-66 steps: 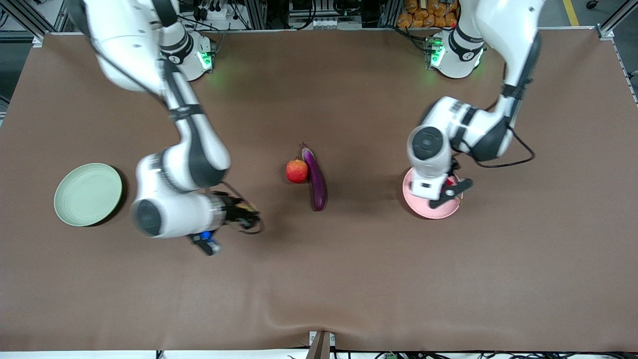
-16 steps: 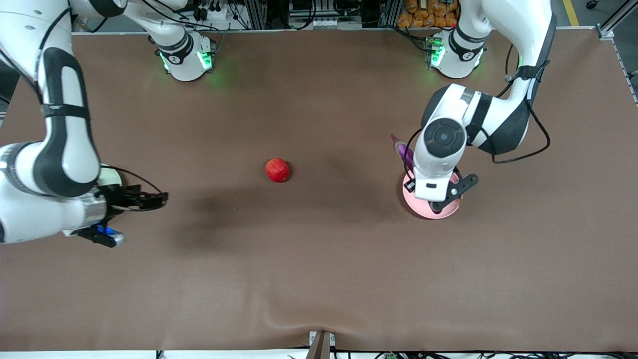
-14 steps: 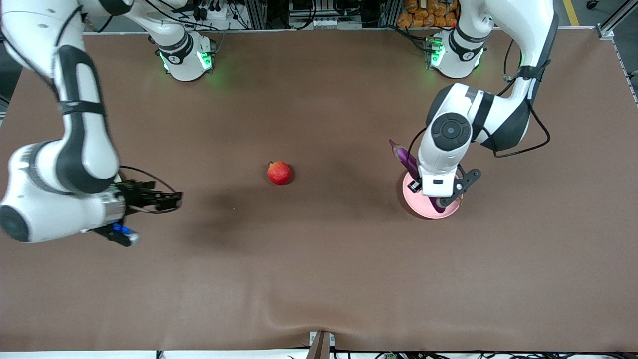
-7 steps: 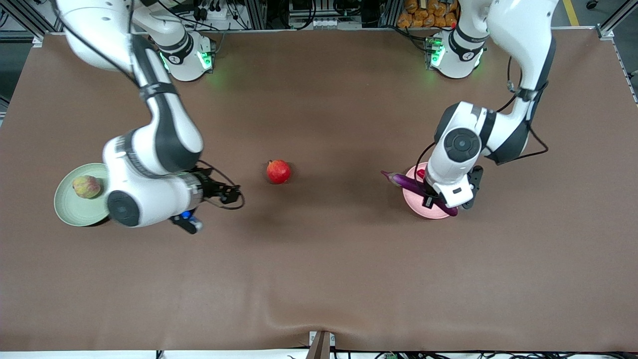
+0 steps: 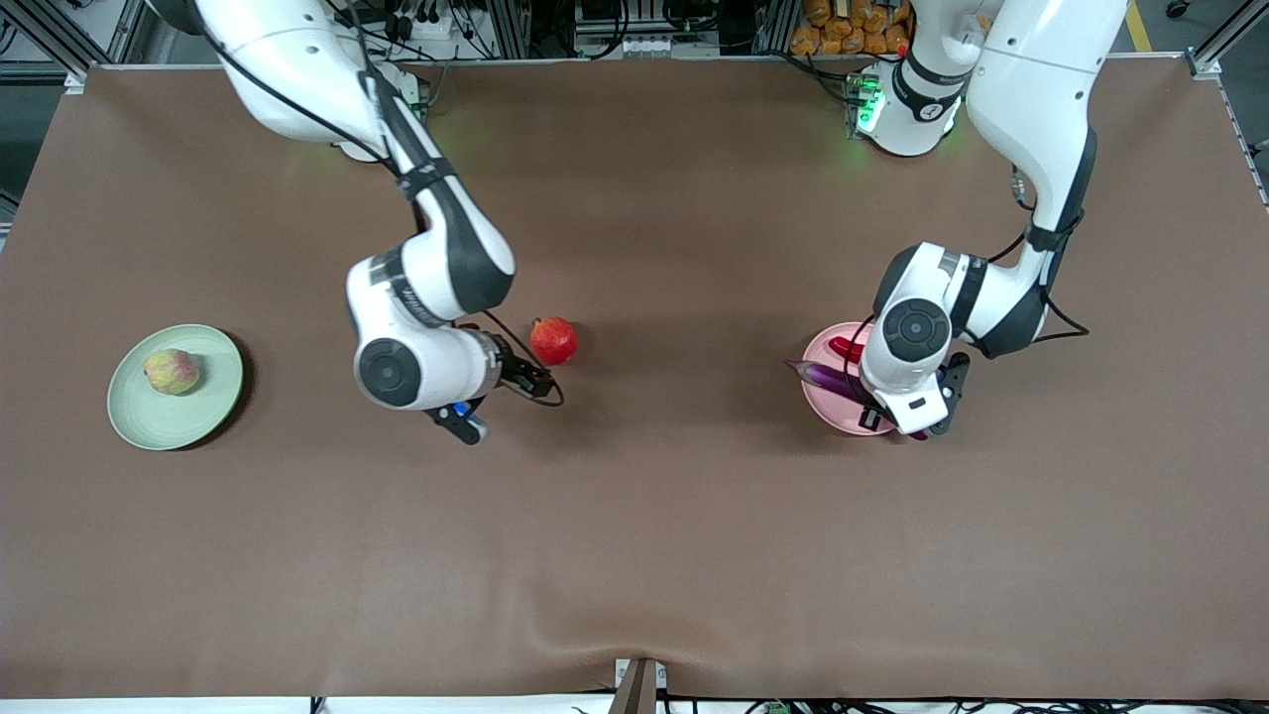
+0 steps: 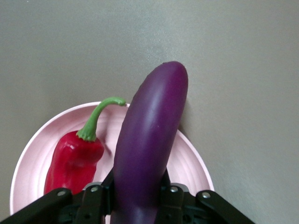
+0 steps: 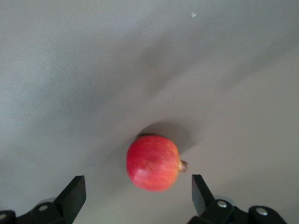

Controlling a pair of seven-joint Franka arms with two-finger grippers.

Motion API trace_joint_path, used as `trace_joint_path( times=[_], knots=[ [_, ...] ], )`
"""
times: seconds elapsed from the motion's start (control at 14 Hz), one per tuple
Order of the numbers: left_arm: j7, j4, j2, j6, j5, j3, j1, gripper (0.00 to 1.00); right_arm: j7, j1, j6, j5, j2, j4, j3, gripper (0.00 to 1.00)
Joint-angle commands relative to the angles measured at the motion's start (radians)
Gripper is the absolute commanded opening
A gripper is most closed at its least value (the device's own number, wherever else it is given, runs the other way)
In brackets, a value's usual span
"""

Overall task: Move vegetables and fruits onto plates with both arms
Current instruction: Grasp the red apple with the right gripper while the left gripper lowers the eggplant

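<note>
Right arm has swung away from the round pale green plate (image 5: pixel 174 388), which now carries the yellow-green blushed fruit (image 5: pixel 172 371), so that transfer is done. Right gripper (image 5: pixel 528 377) now hangs just beside the round red fruit with a small crown (image 5: pixel 553 340), jaws spread wide and empty; in the right wrist view the fruit (image 7: pixel 153 163) sits between the two open fingertips (image 7: pixel 74 195) but ahead of them, not yet enclosed. The fruit has shifted slightly left on the brown table (image 5: pixel 634 555) near mid-table. Likely next: advance and close on it, then carry it to the green plate.

Left gripper (image 5: pixel 907 416) has come down low over the round pale pink plate (image 5: pixel 825 409), clamped on the long glossy purple eggplant (image 6: pixel 149 140). The eggplant has swung round and now lies across the plate with its tip overhanging the rim. The glossy red chili pepper with a green stem (image 6: pixel 74 161) already rests on that plate beside it. Release looks like the pending step; can't tell whether the eggplant rests on the plate yet.
</note>
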State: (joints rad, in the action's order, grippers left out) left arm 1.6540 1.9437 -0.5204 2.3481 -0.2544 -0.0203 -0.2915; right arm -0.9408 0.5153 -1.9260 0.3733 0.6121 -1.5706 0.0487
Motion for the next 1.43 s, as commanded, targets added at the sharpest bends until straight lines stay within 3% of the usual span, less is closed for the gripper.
trace_joint_path(
  times=[0.0,0.07,0.14,0.21,0.29,0.72,0.79,0.86,0.93,1.15,1.36],
  knots=[
    [0.02,0.014,0.008,0.007,-0.028,-0.01,0.003,0.14,-0.012,0.034,-0.094,0.022,-0.017,-0.094,0.01,1.0],
    [0.02,0.02,0.01,0.007,-0.028,-0.01,0.0,0.16,-0.013,0.055,-0.099,0.022,-0.015,-0.094,0.011,1.0],
    [0.02,0.02,0.011,0.007,-0.028,-0.01,-0.003,0.34,-0.018,0.063,-0.116,0.022,-0.012,-0.094,0.01,1.0],
    [0.02,0.02,0.01,0.005,-0.028,-0.01,-0.006,0.87,-0.032,0.075,-0.126,0.022,0.001,-0.095,0.01,1.0],
    [0.024,0.02,0.011,0.0,-0.028,-0.01,-0.009,1.0,-0.036,0.09,-0.129,0.022,0.011,-0.095,0.011,1.0],
    [0.038,0.018,0.026,-0.012,-0.028,-0.013,-0.012,1.0,-0.032,0.121,-0.208,0.013,0.032,-0.166,0.013,1.0],
    [0.043,0.017,0.028,-0.026,-0.028,-0.013,-0.021,1.0,-0.027,0.121,-0.218,0.01,0.031,-0.178,0.011,0.82],
    [0.043,0.015,0.037,-0.035,-0.028,-0.013,-0.025,1.0,-0.027,0.121,-0.217,0.009,0.028,-0.18,0.011,0.31],
    [0.041,0.012,0.045,-0.047,-0.028,-0.015,-0.023,1.0,-0.033,0.115,-0.214,0.01,0.026,-0.175,0.011,0.0],
    [0.017,0.001,0.082,-0.091,-0.026,-0.015,-0.018,1.0,-0.027,0.111,-0.19,0.009,0.017,-0.175,0.013,0.0],
    [-0.109,-0.046,0.108,-0.192,-0.013,-0.023,-0.009,1.0,-0.006,0.057,-0.009,0.006,-0.018,-0.111,0.02,0.0]
  ],
)
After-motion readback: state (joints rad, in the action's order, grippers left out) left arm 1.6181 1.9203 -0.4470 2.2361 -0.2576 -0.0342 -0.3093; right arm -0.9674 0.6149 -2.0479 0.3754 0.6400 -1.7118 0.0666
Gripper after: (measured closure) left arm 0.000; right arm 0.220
